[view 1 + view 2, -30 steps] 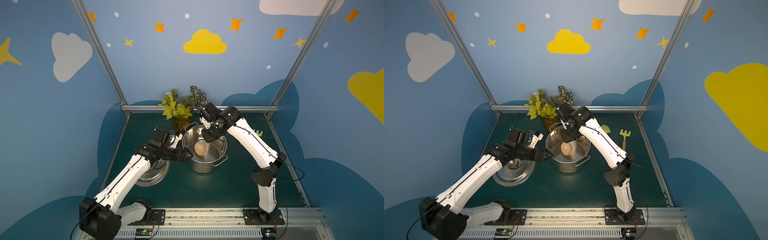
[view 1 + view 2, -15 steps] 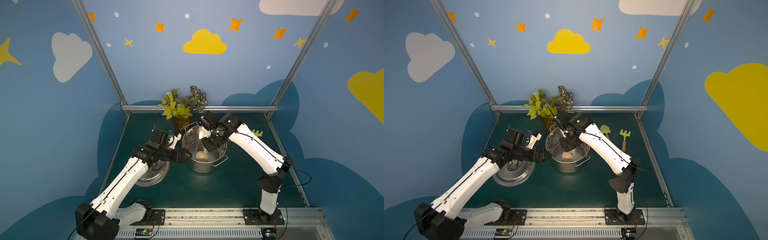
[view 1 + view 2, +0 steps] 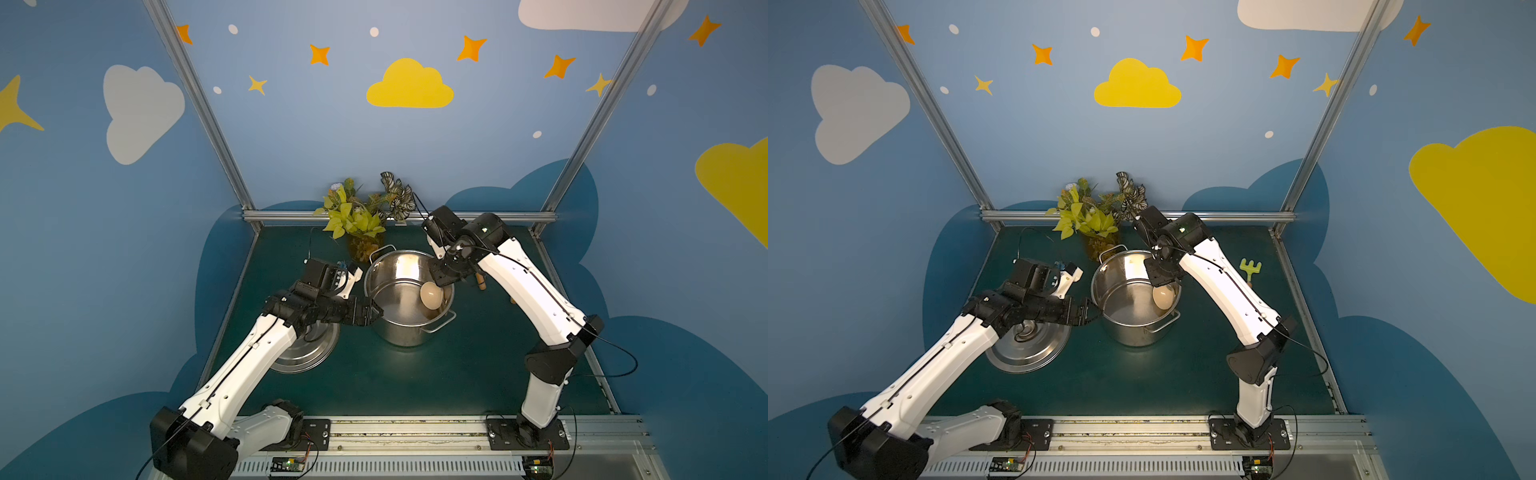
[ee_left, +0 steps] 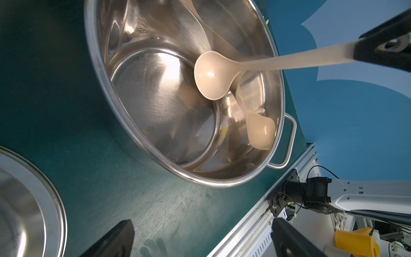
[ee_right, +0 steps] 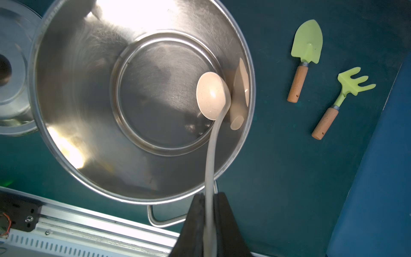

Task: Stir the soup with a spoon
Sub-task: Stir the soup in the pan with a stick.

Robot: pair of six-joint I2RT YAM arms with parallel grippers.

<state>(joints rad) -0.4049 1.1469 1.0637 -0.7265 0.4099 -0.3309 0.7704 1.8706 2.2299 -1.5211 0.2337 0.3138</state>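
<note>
Steel lid [image 3: 303, 357] — lay flat on the worktop [image 3: 415, 382], left of frame centre. Left pincer [image 3: 372, 313] — jaws stood wide apart, just beside the pot's left side. Pot [image 3: 403, 334] — stood upright, centre frame. Ladle [image 3: 431, 295] — bowl sat inside the pot, against its right wall. Right pincer [image 5: 209, 200] — clamped on the ladle's handle. Green rake [image 3: 1250, 268] and trowel [image 5: 307, 46] — lay right of the pot. Plant [image 3: 357, 216] — stood behind it.

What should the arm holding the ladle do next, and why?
Probably sweep the ladle in a circle around the pot floor: the right end effector is shut on its handle, and its bowl hangs low inside, close to the wall.
</note>
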